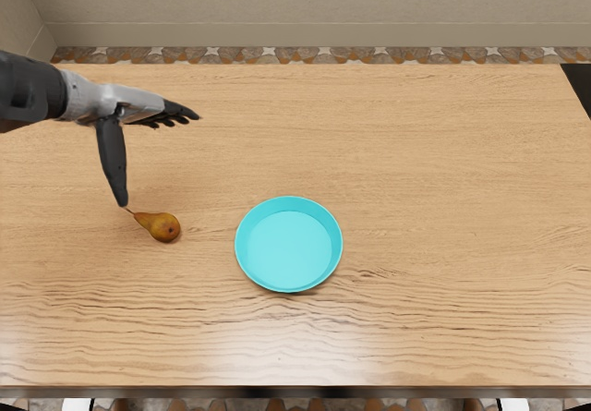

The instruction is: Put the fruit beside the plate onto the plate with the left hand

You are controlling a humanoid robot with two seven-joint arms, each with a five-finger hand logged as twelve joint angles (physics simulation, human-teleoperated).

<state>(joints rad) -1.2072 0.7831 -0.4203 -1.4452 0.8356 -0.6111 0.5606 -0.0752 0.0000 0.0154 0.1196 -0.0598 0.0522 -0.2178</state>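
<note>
A small brown-yellow pear (162, 226) lies on its side on the wooden table, its stem pointing up-left. To its right sits a round turquoise plate (288, 245) with nothing on it. My left hand (138, 139) comes in from the left edge and hovers above and behind the pear. Its fingers (171, 115) stretch out to the right while the thumb (114, 166) hangs straight down, its tip just above the pear's stem. The hand holds nothing.
The wooden table (443, 152) spreads wide to the right and toward the front edge. A patterned floor strip and a wall run along the far side. The right arm does not show.
</note>
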